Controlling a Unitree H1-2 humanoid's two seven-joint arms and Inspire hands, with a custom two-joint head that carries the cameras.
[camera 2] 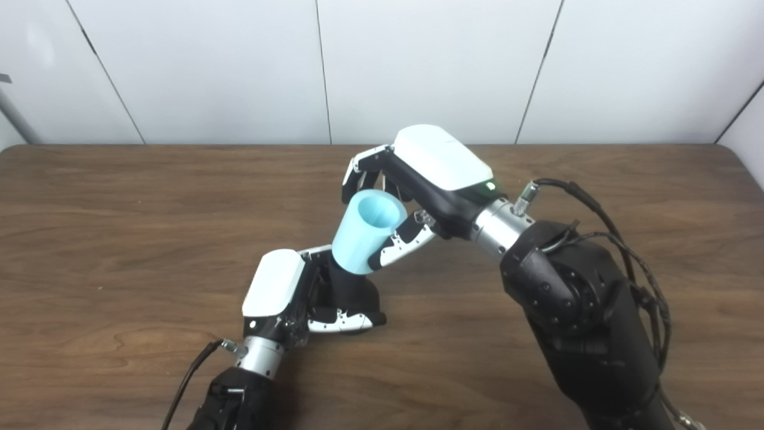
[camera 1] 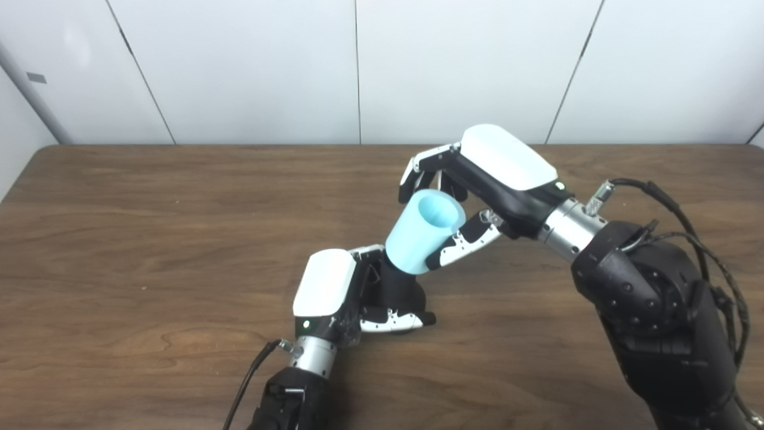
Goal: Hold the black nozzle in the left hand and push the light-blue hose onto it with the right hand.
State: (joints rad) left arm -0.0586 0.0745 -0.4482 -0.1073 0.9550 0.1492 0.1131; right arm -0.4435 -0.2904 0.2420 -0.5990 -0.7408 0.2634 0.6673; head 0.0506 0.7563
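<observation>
Left hand [camera 1: 334, 292] closed around black nozzle [camera 1: 399, 288], low over wooden table [camera 1: 149, 239]. Right hand [camera 1: 477, 179] clamped on light-blue hose [camera 1: 421, 236] (tilted, open end up), lower end seated over nozzle tip. Seating depth unclear.

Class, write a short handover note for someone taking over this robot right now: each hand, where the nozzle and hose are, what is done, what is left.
Left hand: shut on the black nozzle, holding it low over the wooden table, tip pointing up and to the right.
Right hand: shut on the light-blue hose, tilted, open end facing up.
Done: both parts are gripped, and the lower end of the hose is over the tip of the nozzle.
Left: push the hose further down; how deep it sits cannot be seen. Then check the fit.
</observation>
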